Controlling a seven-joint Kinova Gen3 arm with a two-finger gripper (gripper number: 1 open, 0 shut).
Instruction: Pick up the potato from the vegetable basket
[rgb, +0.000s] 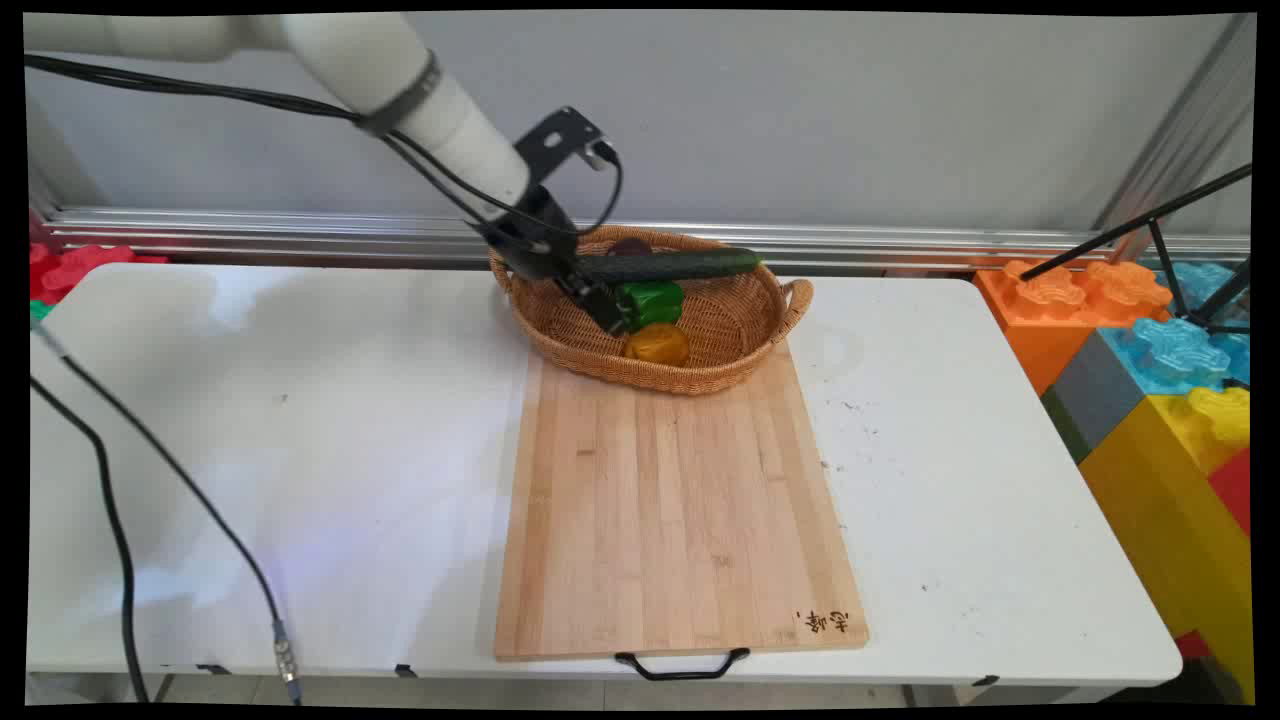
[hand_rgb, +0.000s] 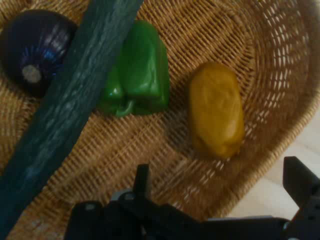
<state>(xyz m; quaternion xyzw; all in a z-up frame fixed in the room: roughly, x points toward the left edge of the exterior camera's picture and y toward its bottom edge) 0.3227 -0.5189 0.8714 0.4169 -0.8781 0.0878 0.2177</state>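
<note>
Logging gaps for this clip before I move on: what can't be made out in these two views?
- Purple vegetable: main view, mostly hidden behind the cucumber.
- Cucumber's ends: hand view, cut off by the picture edges.
- Gripper: main view, its fingers merge against the green pepper; contact unclear.
- Mark on the board's corner: main view, too small to read.

My gripper (hand_rgb: 220, 182) is spread wide over the wicker basket (hand_rgb: 260, 60). Yellow potato-shaped item (hand_rgb: 216, 110) sits nearest, just past my fingers (hand_rgb: 142, 181). Green bell pepper (hand_rgb: 139, 70) beside it, cucumber (hand_rgb: 65, 107) lying diagonally across the pepper's edge, purple onion (hand_rgb: 32, 50) beyond the cucumber.
</note>
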